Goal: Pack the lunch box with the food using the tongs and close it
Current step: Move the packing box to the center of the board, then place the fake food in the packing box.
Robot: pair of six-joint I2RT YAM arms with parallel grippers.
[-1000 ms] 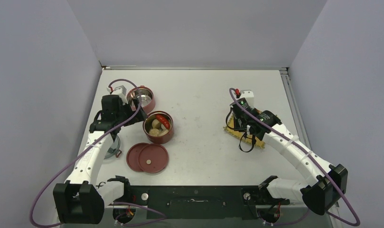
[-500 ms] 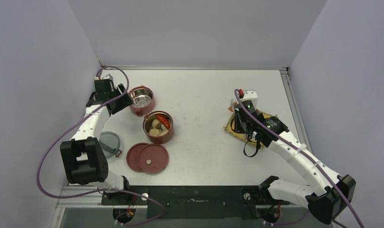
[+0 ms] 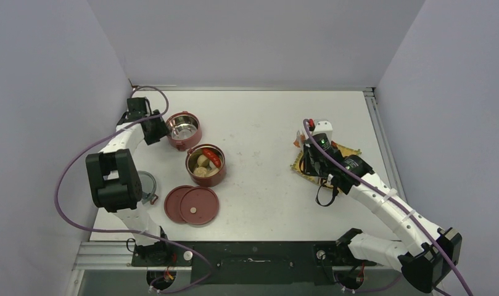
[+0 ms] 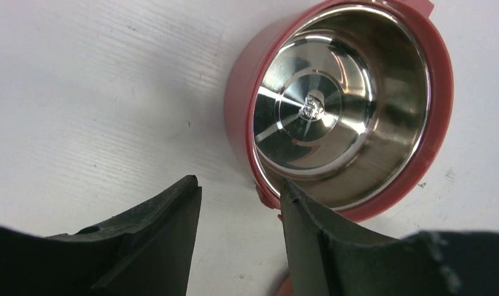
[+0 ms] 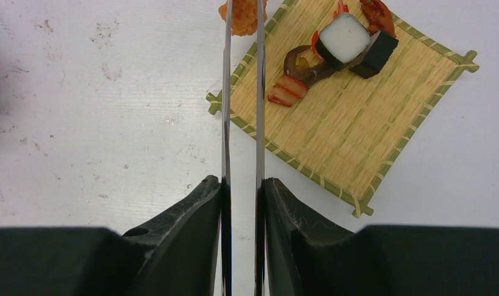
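Observation:
The lunch box stands in parts. An empty dark-red bowl (image 3: 184,128) (image 4: 345,105) shows its steel inside, and a second bowl (image 3: 205,164) holds cream balls and a red piece. Two flat red lids (image 3: 192,205) lie near it. My left gripper (image 3: 155,131) (image 4: 237,188) is open at the empty bowl's left rim, with one finger over the rim edge and bare table in the gap. My right gripper (image 3: 313,159) (image 5: 242,182) is shut on the silver tongs (image 5: 227,111). Their tips pinch an orange piece (image 5: 242,15) (image 3: 298,142) by the mat's corner.
A yellow woven mat (image 3: 330,169) (image 5: 358,123) carries a white-and-black roll (image 5: 345,40), red slices (image 5: 290,89) and a dark block (image 5: 377,52). A grey round lid (image 3: 143,184) lies by the left arm. Walls close in on the left, back and right.
My left arm has swung back and left, from beside the filled bowl to the empty bowl's rim, and its jaws have narrowed. The right arm with the tongs has shifted only slightly.

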